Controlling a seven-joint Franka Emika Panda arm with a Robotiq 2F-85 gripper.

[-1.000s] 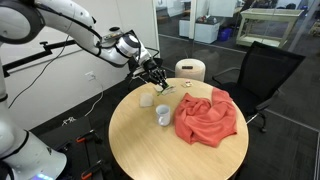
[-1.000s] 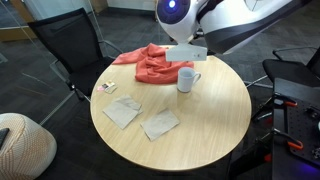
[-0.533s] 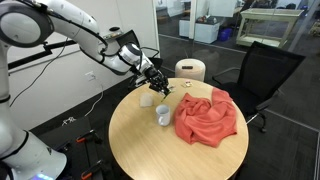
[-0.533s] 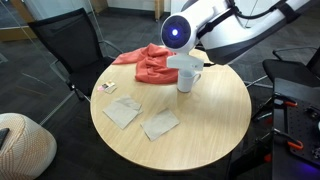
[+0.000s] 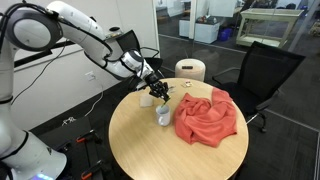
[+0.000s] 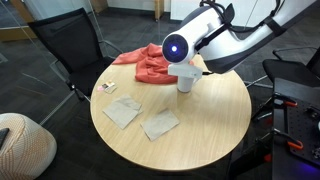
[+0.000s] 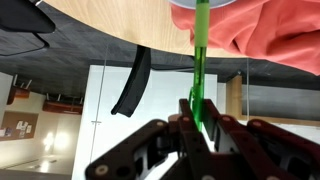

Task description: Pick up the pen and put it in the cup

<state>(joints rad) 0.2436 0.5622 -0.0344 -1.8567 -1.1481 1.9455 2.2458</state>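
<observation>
Above the small white cup on the round wooden worktop, the black fingers squeeze the thin green pen. It could hit the rim and tip the cup if it drops crooked. One pen, one cup, one coral-red cloth, two pale paper squares.

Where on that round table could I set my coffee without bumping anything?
The widest bare wood on the table runs from the paper napkins across to the rim on the white cup's side. Around the cup and red cloth it is crowded: the fingers hold the green pen right there.
</observation>
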